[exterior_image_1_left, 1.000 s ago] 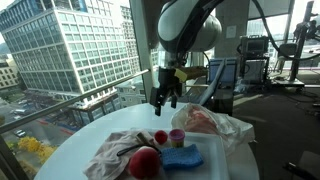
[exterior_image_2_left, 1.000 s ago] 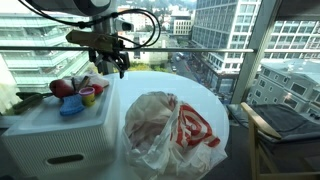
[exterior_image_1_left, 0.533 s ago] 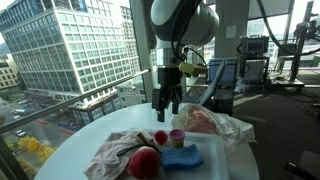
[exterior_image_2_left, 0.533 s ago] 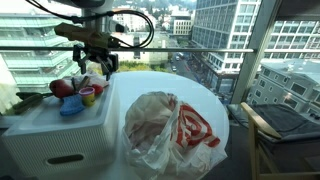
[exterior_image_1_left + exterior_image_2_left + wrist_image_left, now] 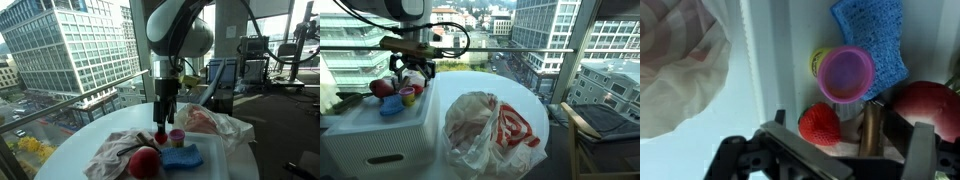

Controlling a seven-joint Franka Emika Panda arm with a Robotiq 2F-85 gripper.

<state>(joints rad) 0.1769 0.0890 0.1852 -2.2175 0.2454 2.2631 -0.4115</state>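
The arm has come down since a second ago; the pincer (image 5: 164, 127) now hangs wide open and empty just above a small red toy strawberry (image 5: 820, 124) at the far side of the white plastic tray (image 5: 213, 150). A yellow tub with a pink lid stands just beside the strawberry, touching a blue sponge (image 5: 870, 40). The red toy apple (image 5: 930, 105) is cut off at the wrist view's edge, and the fingertips are blurred there.
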